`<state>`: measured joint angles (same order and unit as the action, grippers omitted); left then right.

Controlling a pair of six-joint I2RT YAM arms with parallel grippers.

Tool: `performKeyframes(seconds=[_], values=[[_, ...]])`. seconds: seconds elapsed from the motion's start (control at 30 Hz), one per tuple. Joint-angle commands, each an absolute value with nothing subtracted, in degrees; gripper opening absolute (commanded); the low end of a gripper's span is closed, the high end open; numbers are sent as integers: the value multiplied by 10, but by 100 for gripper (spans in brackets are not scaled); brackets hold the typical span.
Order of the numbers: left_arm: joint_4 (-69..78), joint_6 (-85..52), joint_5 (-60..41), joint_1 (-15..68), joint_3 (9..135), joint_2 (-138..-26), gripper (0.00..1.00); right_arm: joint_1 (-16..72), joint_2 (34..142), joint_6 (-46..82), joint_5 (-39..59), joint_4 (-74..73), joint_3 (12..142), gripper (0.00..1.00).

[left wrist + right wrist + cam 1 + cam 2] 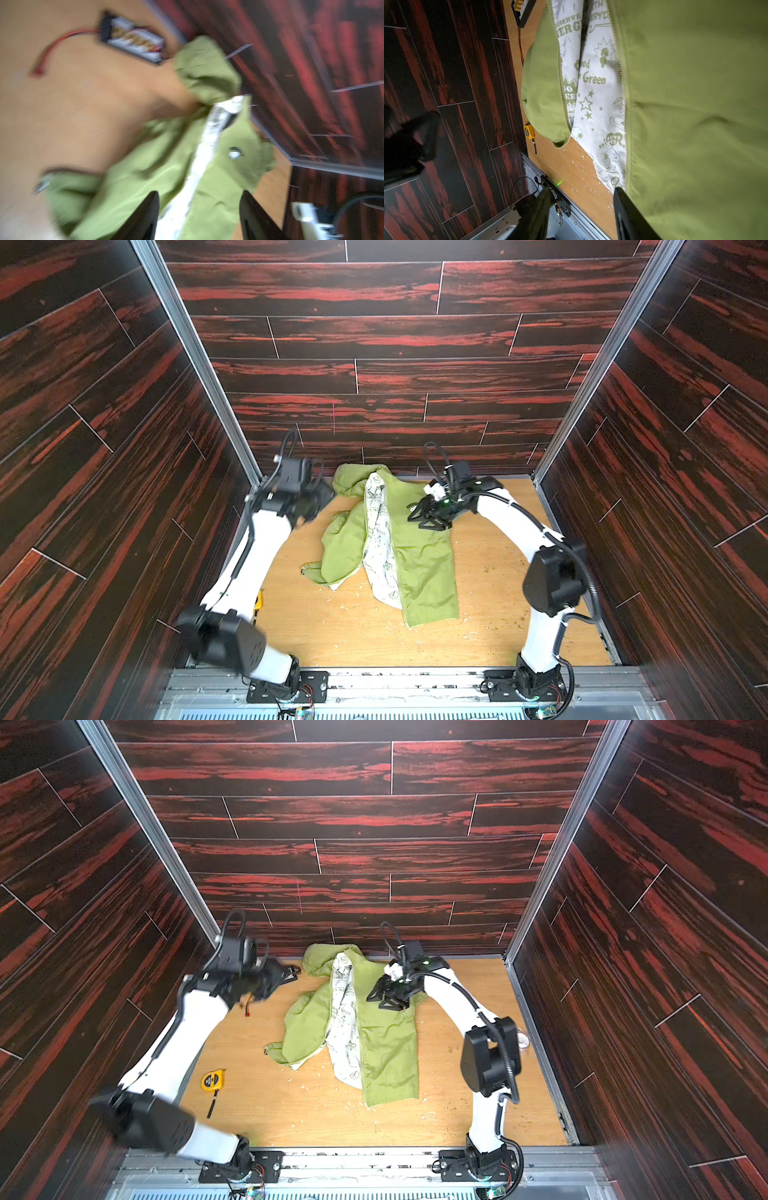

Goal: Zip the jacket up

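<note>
Looking at both top views, the lime-green jacket [419,568] lies crumpled mid-frame on the wooden table [498,572], hood end up by the back wall, hem toward the bottom. The front's unzipped and flopped open, so the white printed lining [380,556] runs down the middle.

The right claw [422,519] sits over the jacket's upper right part, right by the small dark chest logo [411,504]; can't tell if it touches the fabric. In the right wrist view its two fingers [629,214] are spread apart with nothing between them. Green cloth sits just beside one finger, and the pale zipper [623,83] runs up the frame.

The left claw [313,506] is a blurry mess at the jacket's upper left, next to the hood and off the fabric. The left wrist view shows it parted too, gripping nothing, with the jacket lying beyond the fingertips.

Also around: a yellow tape measure [212,1080] at the table's lower left and a small connector board with a red wire [133,39] near the hood.
</note>
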<state>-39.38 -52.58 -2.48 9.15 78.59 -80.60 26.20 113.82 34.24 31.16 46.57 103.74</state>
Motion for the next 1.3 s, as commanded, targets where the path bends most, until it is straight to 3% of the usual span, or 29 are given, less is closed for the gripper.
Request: performKeyframes(seconds=[0.0, 0.3, 0.63, 0.87, 1.13, 1.27], values=[[-406, -585, -10, 82, 643, -749, 63, 289, 1199, 359, 322, 469, 1091, 52], [-264, -694, -83, 17, 423, -658, 64, 324, 1348, 410, 320, 432, 1263, 51], [-220, -692, -123, -50, 385, -709, 69, 329, 1519, 482, 278, 480, 1497, 51], [-224, -675, -159, -78, 397, -773, 69, 334, 1546, 505, 297, 427, 1477, 57], [-150, -690, -185, -86, 382, -829, 70, 339, 1573, 526, 325, 382, 1478, 55], [-128, -689, -199, -86, 379, -859, 57, 345, 1589, 534, 335, 371, 1477, 48]])
